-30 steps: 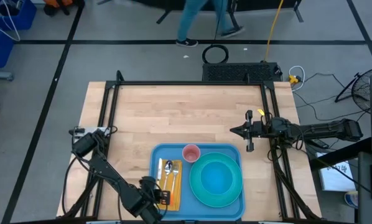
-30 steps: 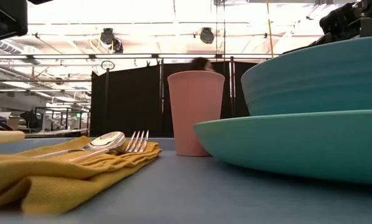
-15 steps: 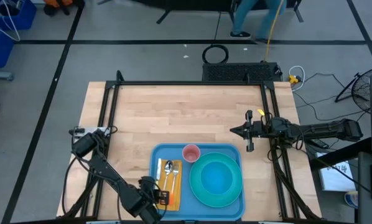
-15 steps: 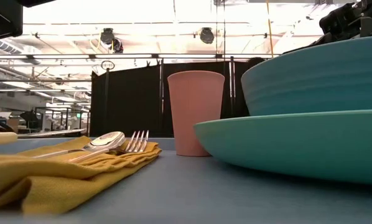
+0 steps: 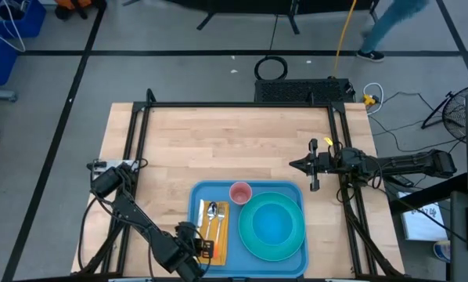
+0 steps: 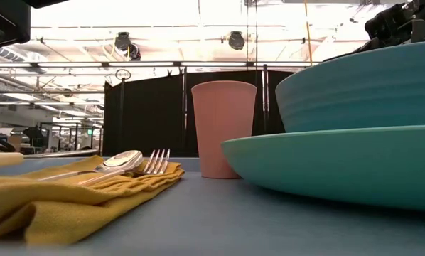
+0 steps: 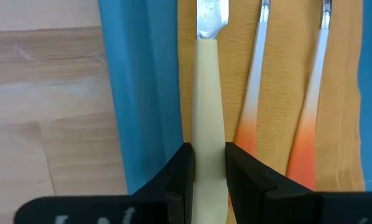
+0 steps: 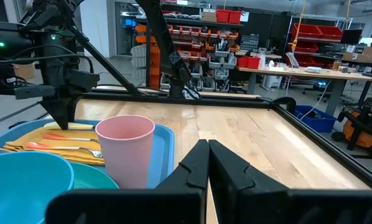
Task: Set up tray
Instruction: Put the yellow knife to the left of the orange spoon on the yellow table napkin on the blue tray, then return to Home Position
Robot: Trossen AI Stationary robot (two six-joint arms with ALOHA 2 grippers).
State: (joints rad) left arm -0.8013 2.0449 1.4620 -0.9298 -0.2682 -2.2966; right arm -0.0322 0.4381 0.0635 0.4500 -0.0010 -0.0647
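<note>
The blue tray [image 5: 196, 196] lies at the table's near edge. On its left part a yellow napkin [image 5: 223, 243] carries a spoon [image 5: 211, 210], a fork [image 5: 219, 213] and a cream-handled knife [image 7: 209, 74], all side by side. A pink cup [image 5: 241, 192] stands at the tray's far edge. A turquoise bowl [image 5: 271, 223] sits in a turquoise plate [image 5: 248, 239] on the tray's right part. My left gripper [image 5: 203, 249] stands over the napkin's near end, shut on the knife. My right gripper [image 5: 297, 165] hovers shut beyond the tray's far right corner. My left gripper pinches the knife's cream handle [image 7: 209, 134] between its two fingers [image 7: 181, 168], one on each long side, well back from the blade. The fingers point steeply down from above and lie across the knife. The knife lies level along the napkin's left edge [image 7: 187, 74], blade toward the far edge.
Bare wooden tabletop [image 5: 218, 141] stretches from the tray to the far edge. A black frame [image 5: 242, 104] runs along the table's far edge and down both sides. A person [image 5: 390, 23] walks on the floor beyond the table.
Both arms and the things on the tray have kept still. The person beyond the far edge has walked toward the right.
</note>
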